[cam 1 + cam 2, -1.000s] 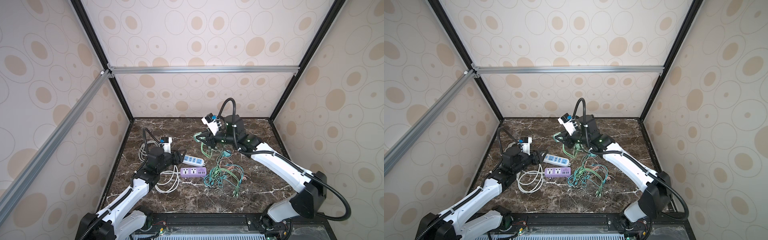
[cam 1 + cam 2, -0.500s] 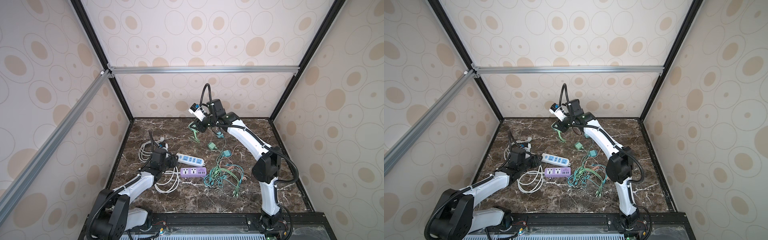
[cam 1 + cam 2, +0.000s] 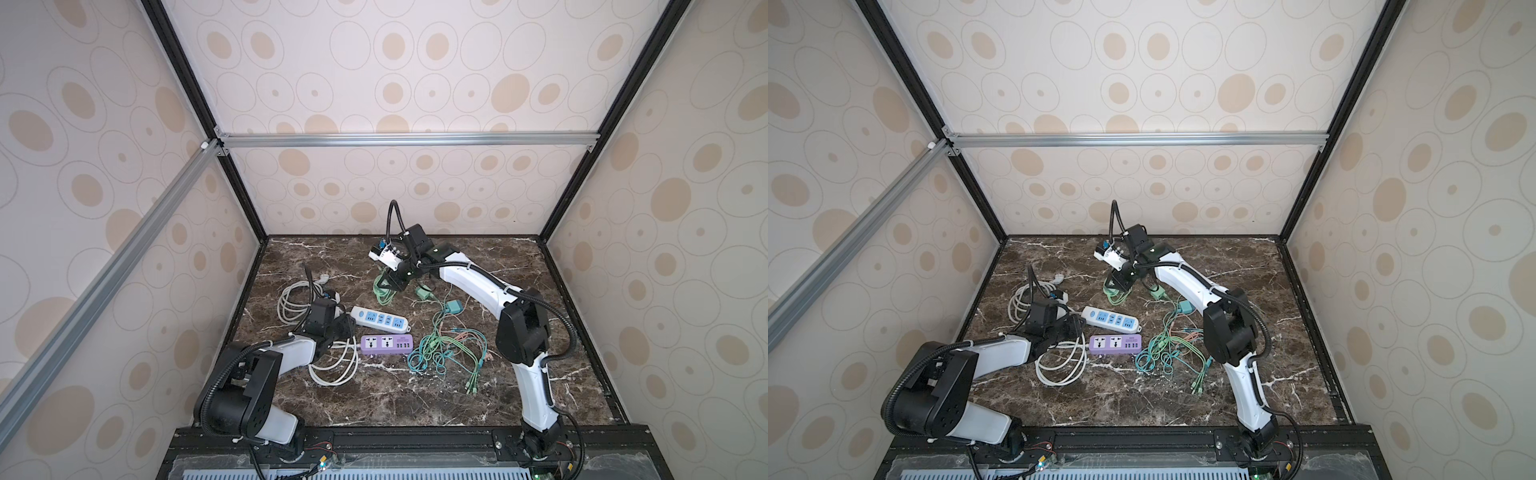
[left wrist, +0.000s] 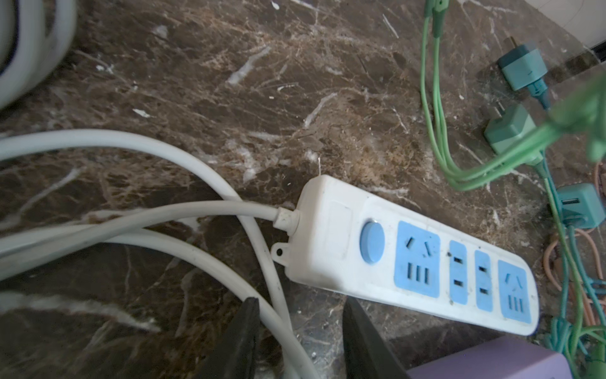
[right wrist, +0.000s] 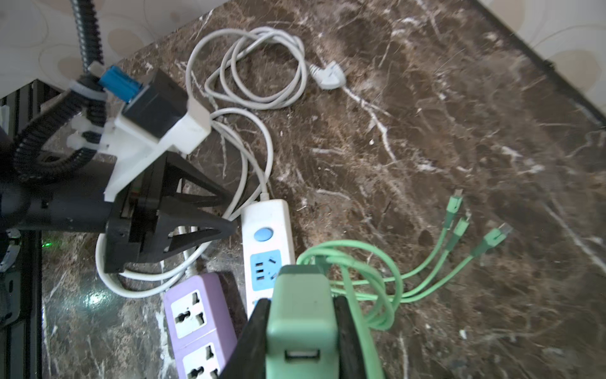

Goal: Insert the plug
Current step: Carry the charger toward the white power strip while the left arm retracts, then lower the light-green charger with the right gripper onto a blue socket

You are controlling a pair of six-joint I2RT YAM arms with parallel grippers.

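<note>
In both top views, a dark marble table (image 3: 374,399) stands between walls (image 3: 415,62) papered with beige ovals. In the left wrist view, the left gripper (image 4: 300,305) has its jaws a little apart around a white cord (image 4: 196,210). In the right wrist view, the right gripper (image 5: 301,300) clamps the green plug (image 5: 301,328) above the table.

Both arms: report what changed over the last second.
The right gripper, shut on the green plug throughout, swung up and back, then lowered, ending left of its start with the green cable trailing. The left gripper came down by the white power strip's cord end, jaws open over the white cord. Nothing was taken or released. The purple power strip and cable tangle kept their places.
</note>
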